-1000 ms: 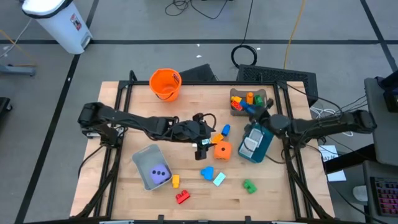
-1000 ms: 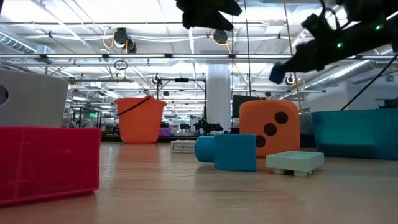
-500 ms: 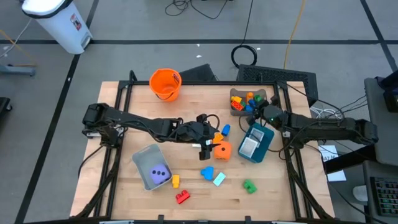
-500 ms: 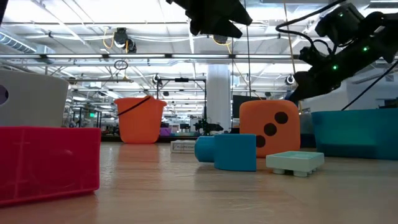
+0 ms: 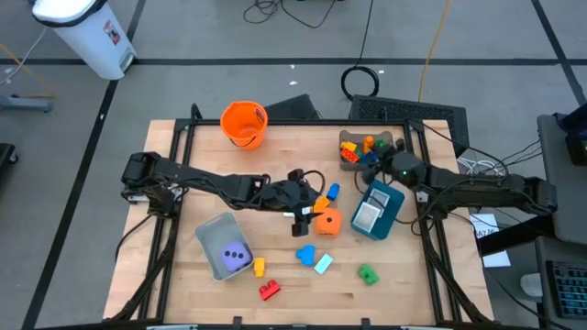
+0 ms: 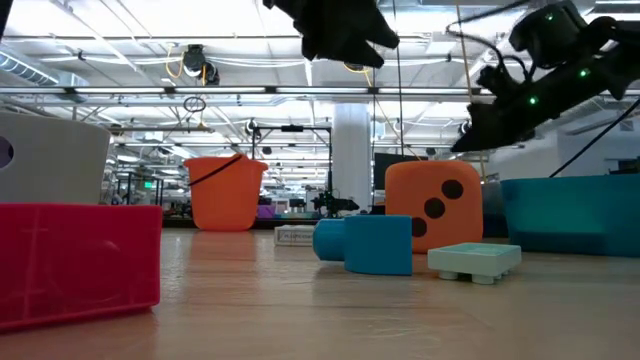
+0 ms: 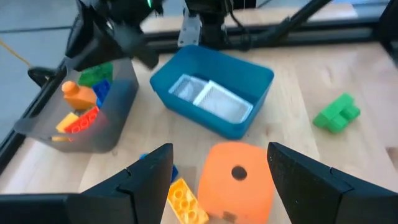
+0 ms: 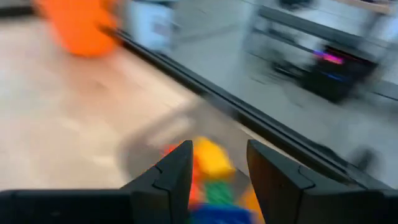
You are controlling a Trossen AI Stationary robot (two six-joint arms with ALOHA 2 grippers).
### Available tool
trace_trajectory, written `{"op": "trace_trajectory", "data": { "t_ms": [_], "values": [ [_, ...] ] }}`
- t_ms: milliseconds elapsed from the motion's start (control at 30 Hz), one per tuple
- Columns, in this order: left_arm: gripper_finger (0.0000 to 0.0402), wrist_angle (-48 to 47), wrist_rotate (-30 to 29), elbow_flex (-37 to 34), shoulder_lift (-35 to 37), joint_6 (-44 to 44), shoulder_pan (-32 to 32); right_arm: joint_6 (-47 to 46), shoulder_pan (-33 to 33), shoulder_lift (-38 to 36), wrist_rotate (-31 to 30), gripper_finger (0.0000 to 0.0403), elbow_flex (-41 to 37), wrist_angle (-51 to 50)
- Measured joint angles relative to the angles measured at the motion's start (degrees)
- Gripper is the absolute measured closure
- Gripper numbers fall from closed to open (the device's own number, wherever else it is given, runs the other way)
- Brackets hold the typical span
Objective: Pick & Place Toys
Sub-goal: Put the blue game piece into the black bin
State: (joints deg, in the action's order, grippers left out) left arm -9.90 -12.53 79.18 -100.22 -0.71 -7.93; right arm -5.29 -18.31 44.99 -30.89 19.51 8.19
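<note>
The left end effector is hovering open over the orange die at the table's centre. At upper right, the right end effector is hanging empty, fingers parted, above the grey bin of blocks.

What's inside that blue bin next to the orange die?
The blue bin holds two white cards lying flat, seen from the left wrist view. Whatever lies beneath them is covered. The bin's near wall hides part of its floor.

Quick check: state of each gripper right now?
Left gripper: open, empty, above the orange die.
Right gripper: open, empty, over the grey bin.
</note>
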Motion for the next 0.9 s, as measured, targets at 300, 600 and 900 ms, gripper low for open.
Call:
{"op": "trace_trajectory", "data": {
  "t_ms": [300,600,900],
  "values": [
    [0.0133,-8.41,2.06,0.00,0.00,-1.98,-1.36,1.43,0.02,0.00,38.10,0.0264,0.00,15.26],
    [0.0133,-12.13,10.38,-0.06,0.00,-4.97,-5.31,-3.05,0.74,0.02,56.37,0.0264,0.00,19.36],
    [0.0133,-12.06,10.58,-4.44,0.04,-12.23,-10.94,-2.42,8.15,0.02,56.71,0.0264,0.00,20.74]
  ]
}}
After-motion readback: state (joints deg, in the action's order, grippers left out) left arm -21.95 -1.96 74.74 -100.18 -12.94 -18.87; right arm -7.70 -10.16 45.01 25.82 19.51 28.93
